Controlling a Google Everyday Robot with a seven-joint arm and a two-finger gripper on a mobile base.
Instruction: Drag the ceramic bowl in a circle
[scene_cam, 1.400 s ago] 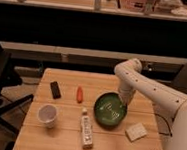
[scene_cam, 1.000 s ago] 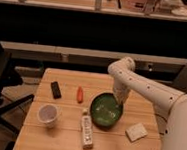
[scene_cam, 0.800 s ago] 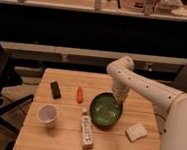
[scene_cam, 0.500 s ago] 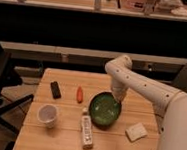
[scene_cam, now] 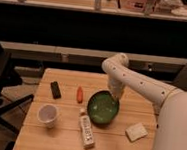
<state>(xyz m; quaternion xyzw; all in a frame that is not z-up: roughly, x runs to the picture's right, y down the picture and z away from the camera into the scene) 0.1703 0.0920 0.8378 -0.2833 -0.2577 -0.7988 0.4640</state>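
Observation:
The ceramic bowl (scene_cam: 102, 107) is round, glossy and dark green, and sits near the middle of the wooden table (scene_cam: 59, 146). My white arm reaches in from the right and bends down to the bowl's far right rim. My gripper (scene_cam: 116, 96) is at that rim, touching the bowl. The bowl's inside looks empty.
A white cup (scene_cam: 48, 114) stands at the front left. A white tube-like item (scene_cam: 86, 131) lies in front of the bowl, nearly touching it. An orange carrot-like item (scene_cam: 80, 93) and a black block (scene_cam: 55, 89) lie to the left. A pale sponge (scene_cam: 136, 132) is at the right.
The bowl has slid to the left across the table with my gripper at its rim. The arm's elbow has swung left with it. The white tube-like item has turned slightly; the other items have not moved.

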